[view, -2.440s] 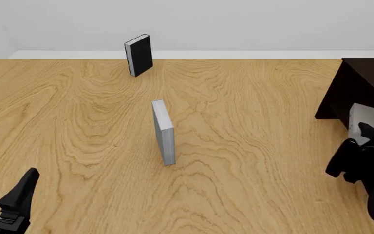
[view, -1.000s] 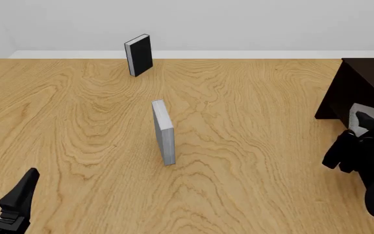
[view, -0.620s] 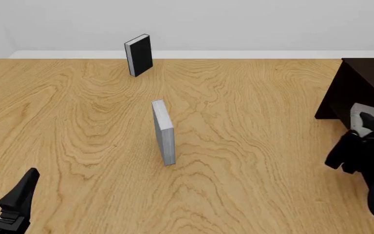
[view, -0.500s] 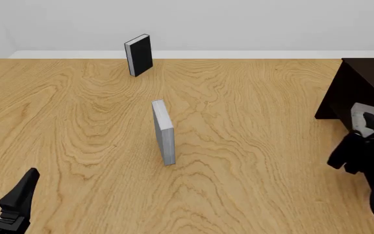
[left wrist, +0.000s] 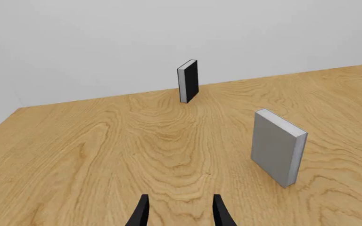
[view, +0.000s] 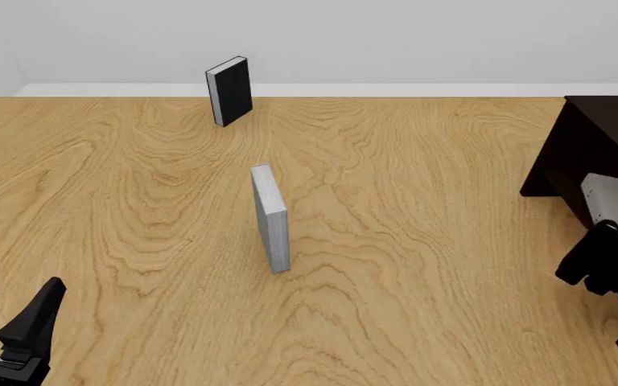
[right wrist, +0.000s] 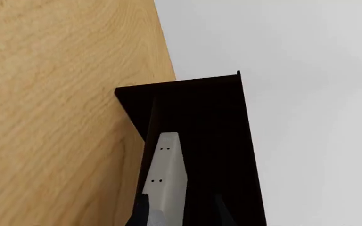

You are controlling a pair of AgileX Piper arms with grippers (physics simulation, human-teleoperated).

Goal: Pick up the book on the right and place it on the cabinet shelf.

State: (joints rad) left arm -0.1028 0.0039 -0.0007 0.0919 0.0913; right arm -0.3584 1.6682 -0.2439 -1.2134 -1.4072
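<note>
L wrist: left gripper [left wrist: 179, 213] fingers spread, empty, parked over the table [left wrist: 105, 155].
Front: book [view: 601, 193] upright at cabinet shelf [view: 610, 137] mouth, right gripper [view: 610, 243] just beside it.
R wrist: fingers apart, holding nothing. Book prob. already shelved, so best to back out straight w/o brushing it.

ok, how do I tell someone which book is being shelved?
Start at the dark cabinet on the right side of the table. The book is the pale grey patch against the cabinet's near side, just ahead of the right end effector. The other grey book stands alone mid-table, and the black book is at the far edge.
</note>
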